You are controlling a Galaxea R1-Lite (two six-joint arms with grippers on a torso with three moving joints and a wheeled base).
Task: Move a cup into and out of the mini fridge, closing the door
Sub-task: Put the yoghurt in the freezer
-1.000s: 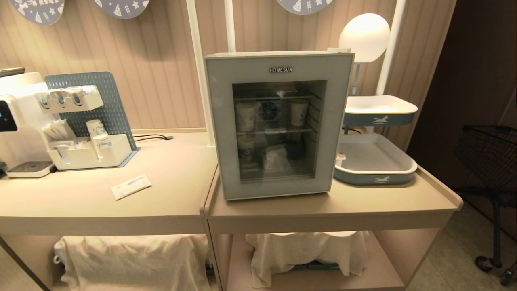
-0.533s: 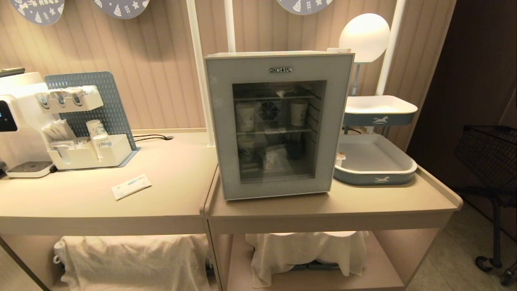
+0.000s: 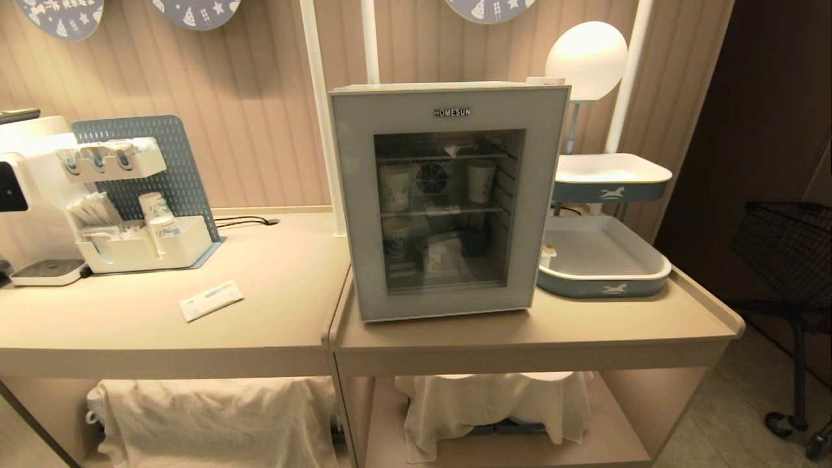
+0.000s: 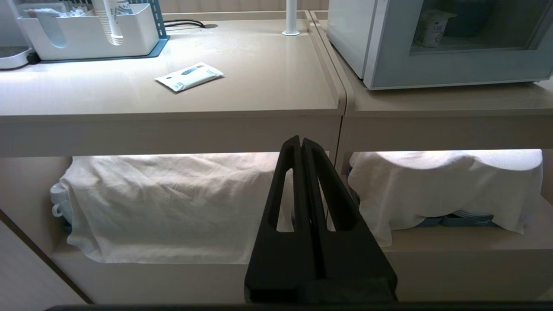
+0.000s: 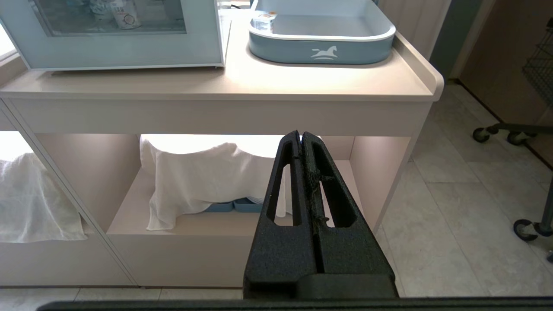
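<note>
Door (image 3: 448,198) flat against mini fridge (image 3: 448,88), everything closed up.
Cup (image 5: 262,21) in blue tray (image 5: 322,47) just beside fridge; left gripper (image 4: 301,140) and right gripper (image 5: 301,134) low before counter (image 3: 585,325), jaws pressed together, gripping nothing.

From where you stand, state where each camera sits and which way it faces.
Head view: high, looking down at the closed mini fridge on the counter; no arm shows.
Left wrist view: low, facing the shelf cloths; shut left tool.
Right wrist view: low, facing the tray holding the cup; shut right tool.
All three share the fridge.
</note>
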